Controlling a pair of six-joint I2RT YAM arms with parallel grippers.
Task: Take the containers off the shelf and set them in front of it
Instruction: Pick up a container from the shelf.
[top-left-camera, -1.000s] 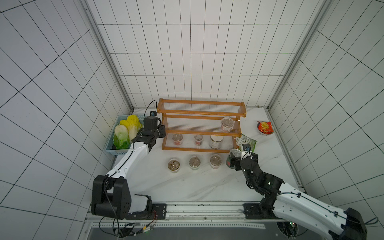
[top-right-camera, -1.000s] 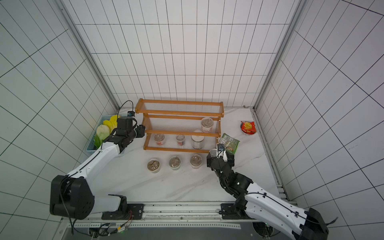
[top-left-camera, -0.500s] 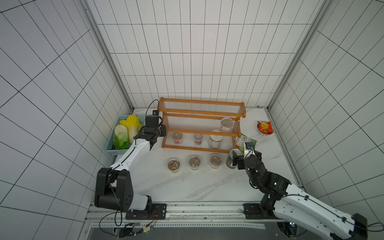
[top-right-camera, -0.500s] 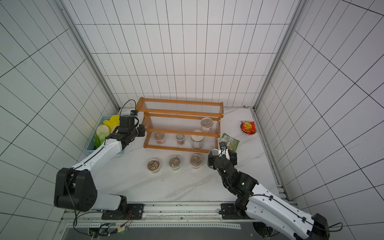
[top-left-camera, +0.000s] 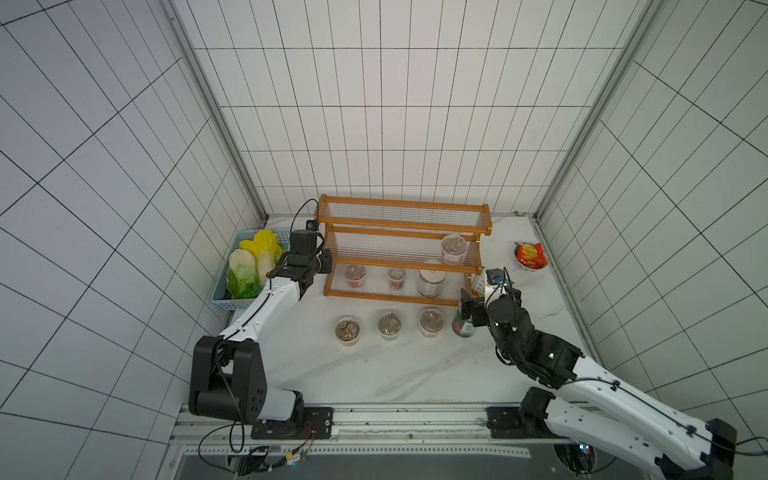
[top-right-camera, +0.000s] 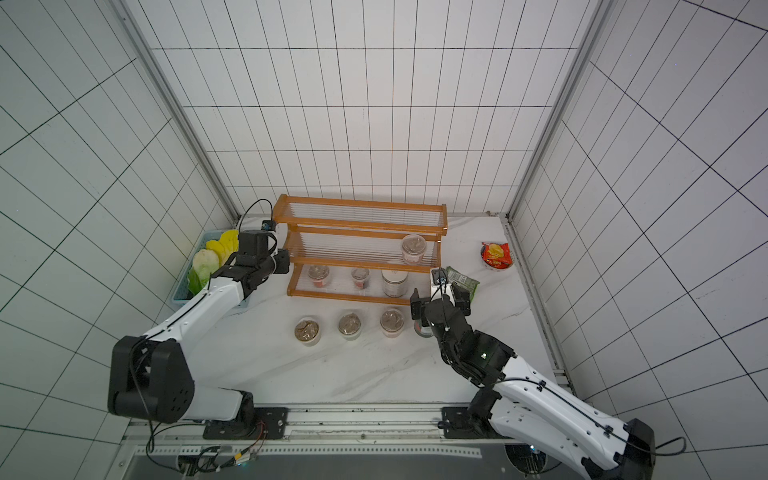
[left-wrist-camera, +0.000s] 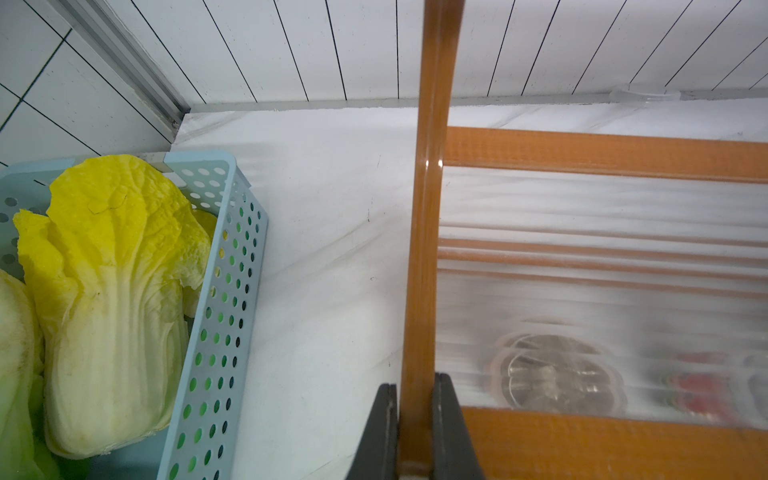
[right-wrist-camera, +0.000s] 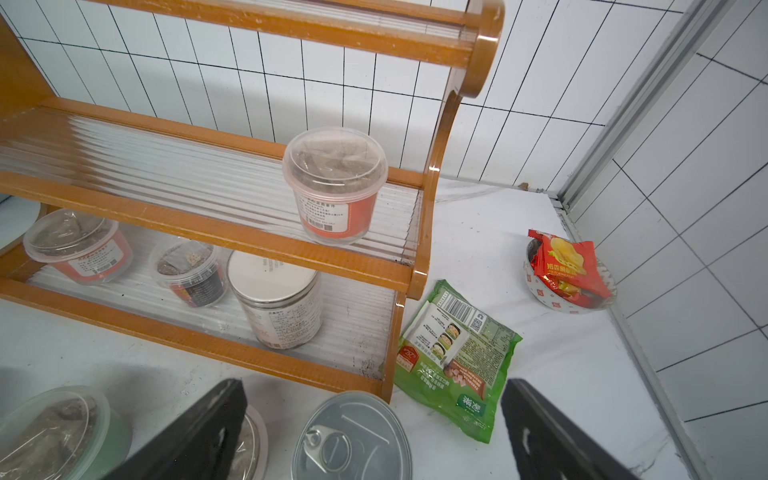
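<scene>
Top views: shelf (top-left-camera: 403, 226) at the back of the table (top-left-camera: 374, 374). Lower tier holds two lower cups (top-left-camera: 355, 275) and the jar (top-left-camera: 431, 282). The middle cup (top-left-camera: 454, 248) sits at the middle tier's right end. Three front cups (top-left-camera: 389, 323) stand in a row on the table before the shelf. The can (top-left-camera: 462, 326) is just beside the rightmost one. Left gripper (top-left-camera: 324, 266) is at the shelf's left end panel, with the basket (top-left-camera: 226, 297) near. Right gripper (top-right-camera: 440, 303) hangs over the can.

Left wrist: left gripper (left-wrist-camera: 415, 432) pinches the shelf's (left-wrist-camera: 428, 208) end panel, one finger on each face. One cup shows blurred through the rods. The basket (left-wrist-camera: 224, 291) with cabbage (left-wrist-camera: 108, 291) stands apart from the shelf.

Right wrist: right gripper (right-wrist-camera: 372, 395) is spread wide. The can (right-wrist-camera: 353, 440) stands upright on the table between the fingers, clear of both. A green packet (right-wrist-camera: 457, 357) lies flat at the shelf's right foot.
</scene>
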